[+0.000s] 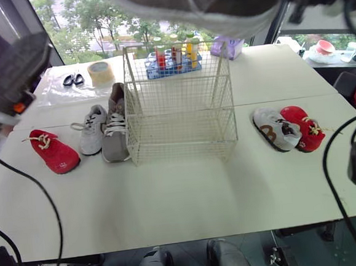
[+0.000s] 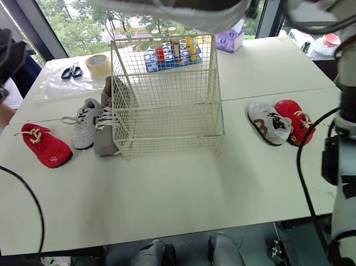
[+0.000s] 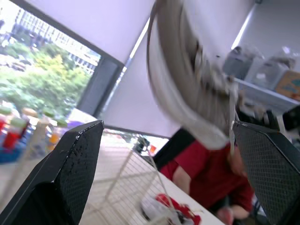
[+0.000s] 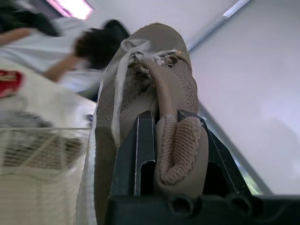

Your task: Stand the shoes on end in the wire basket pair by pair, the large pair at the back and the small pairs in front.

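White table (image 1: 189, 200), wire basket (image 1: 179, 108) mid-table, red shoe (image 1: 54, 151), white shoe (image 1: 92, 128), grey shoe (image 1: 115, 128) to its left, two small shoes (image 1: 289, 130) right

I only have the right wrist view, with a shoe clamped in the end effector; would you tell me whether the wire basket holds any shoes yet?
Observer: No, the wire basket holds no shoes.
Operator: Thank you. Where is the mate of the held shoe?
Observer: A large grey shoe, seemingly its mate, lies just left of the basket.
Operator: And is the other arm free to help?
Observer: The left end effector is open and holds nothing.
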Motion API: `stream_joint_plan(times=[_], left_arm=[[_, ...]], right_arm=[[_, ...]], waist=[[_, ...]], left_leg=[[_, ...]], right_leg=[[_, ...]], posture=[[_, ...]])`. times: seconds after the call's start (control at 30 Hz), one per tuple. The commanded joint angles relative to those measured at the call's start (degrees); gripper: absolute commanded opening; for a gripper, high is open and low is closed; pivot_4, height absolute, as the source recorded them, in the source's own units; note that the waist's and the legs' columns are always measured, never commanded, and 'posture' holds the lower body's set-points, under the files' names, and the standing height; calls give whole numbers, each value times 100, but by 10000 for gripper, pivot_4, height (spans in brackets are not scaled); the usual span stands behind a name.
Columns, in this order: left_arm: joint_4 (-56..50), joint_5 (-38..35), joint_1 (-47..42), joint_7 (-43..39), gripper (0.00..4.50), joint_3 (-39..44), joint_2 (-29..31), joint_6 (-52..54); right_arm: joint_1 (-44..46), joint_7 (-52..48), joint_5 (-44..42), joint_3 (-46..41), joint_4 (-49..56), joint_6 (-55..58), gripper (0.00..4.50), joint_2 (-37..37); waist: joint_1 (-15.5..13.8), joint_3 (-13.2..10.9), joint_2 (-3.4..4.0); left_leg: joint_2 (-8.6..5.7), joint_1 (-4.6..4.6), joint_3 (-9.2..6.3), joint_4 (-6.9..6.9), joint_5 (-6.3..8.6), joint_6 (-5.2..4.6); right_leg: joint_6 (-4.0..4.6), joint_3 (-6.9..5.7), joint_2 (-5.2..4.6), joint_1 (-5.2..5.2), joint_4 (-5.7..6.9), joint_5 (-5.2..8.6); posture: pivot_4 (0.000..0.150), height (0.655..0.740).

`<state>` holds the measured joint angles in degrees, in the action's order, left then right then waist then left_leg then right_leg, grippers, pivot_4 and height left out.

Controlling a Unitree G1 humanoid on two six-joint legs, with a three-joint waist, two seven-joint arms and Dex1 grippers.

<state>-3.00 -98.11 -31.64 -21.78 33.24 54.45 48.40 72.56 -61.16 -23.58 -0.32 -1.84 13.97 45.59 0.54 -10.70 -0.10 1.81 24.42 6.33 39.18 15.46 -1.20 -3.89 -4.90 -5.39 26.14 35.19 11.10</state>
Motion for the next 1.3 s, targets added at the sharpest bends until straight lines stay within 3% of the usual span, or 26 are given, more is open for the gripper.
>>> stream_joint_plan(times=[0.03, 0.27, 0.4, 0.5, 0.7, 0.73, 0.87, 0.9, 1.1, 1.13, 1.2, 1.23, 1.3], left_arm=[[236, 383, -386, -209, 45000, -114, 56, -17], [943, 1089, -1396, -870, 45000, -720, -139, 236], [1515, 1832, -2081, -1735, 45000, -1235, -71, 404], [1867, 2274, -2332, -2266, 36340, -1366, -49, 479], [1960, 2479, -2524, -2526, 7074, -1243, -320, 687], [1898, 2498, -2511, -2487, 5241, -1217, -379, 709], [1763, 2374, -2504, -2063, 5234, -927, -703, 792], [1730, 2302, -2494, -1879, 5234, -794, -815, 787], [1060, 1920, -2157, -512, 5234, 70, -1718, 287], [898, 1813, -2152, -192, 5234, 208, -1979, 69], [589, 1657, -2146, 407, 5234, 404, -2450, -320], [451, 1616, -2122, 634, 5234, 459, -2612, -453], [-356, 1617, -1941, 1291, 5234, 311, -3249, -867]], right_arm=[[320, -40, 43, -163, -7, -487, 2494, -175], [247, -367, 93, 2, 73, -791, 2494, -455], [63, -505, 262, 133, 168, -1029, 2494, -482], [-3, -498, 312, 142, 239, -1061, 2488, -497], [-192, -196, 320, 95, 531, -766, 2488, -588], [-235, -160, 325, 91, 591, -722, 2488, -593], [-436, 102, 386, 5, 746, -455, 2488, -555], [-507, 192, 342, -50, 768, -187, 12624, -497], [-963, 1799, -579, -1613, 508, 1377, 42266, -642], [-1096, 2368, -944, -2083, 496, 1617, 44320, -916], [-1354, 3292, -1597, -2747, 647, 1983, 44320, -1469], [-1452, 3616, -1797, -2932, 757, 2102, 44320, -1665], [-1990, 4448, -2587, -2954, 1396, 2273, 44320, -2752]], waist=[[-11, -7, -15], [15, -15, -37], [18, -16, -38], [27, -16, -38], [26, -16, -38], [23, -16, -39], [0, -16, -39], [-1, -16, -39], [3, -15, -48], [1, -15, -49], [-12, -14, -51], [-11, -14, -51], [6, -11, -53]], left_leg=[[0, 3, -1, 0, -3, 5], [-3, 3, 3, 0, -7, 12], [-6, 3, 7, -1, -11, 19], [-6, 1, 18, -2, -12, 21], [-2, 2, 13, -2, -13, 23], [-1, 2, 12, -2, -13, 23], [0, 2, 4, 1, -13, 23], [0, 2, 2, 2, -13, 23], [-1, 2, -2, 5, -14, 23], [-1, 1, -3, 5, -14, 23], [0, 1, -6, 6, -14, 23], [0, 0, -7, 6, -15, 24], [-1, -4, -7, 6, -15, 24]], right_leg=[[0, -1, 0, 0, 0, 0], [-2, -3, -1, 0, 0, -2], [-2, -5, 6, 4, 3, -2], [-1, -5, 8, 6, 6, -2], [-1, -3, 8, 14, 16, -2], [-1, -3, 7, 14, 16, -2], [-1, -3, 1, 10, 17, -2], [-1, -3, 0, 8, 17, -2], [-4, -3, -11, 6, 23, -5], [-5, -4, -11, 4, 22, -6], [-6, -6, -13, 1, 24, -7], [-6, -6, -13, -1, 22, -9], [-6, -6, -14, -5, 24, -10]], posture=[[1500, 7400], [1500, 7400], [1500, 7400], [1500, 7400], [1500, 7400], [1500, 7400], [1500, 7400], [1500, 7400], [1500, 7400], [1500, 7400], [1500, 7400], [1500, 7400], [1500, 7400]])
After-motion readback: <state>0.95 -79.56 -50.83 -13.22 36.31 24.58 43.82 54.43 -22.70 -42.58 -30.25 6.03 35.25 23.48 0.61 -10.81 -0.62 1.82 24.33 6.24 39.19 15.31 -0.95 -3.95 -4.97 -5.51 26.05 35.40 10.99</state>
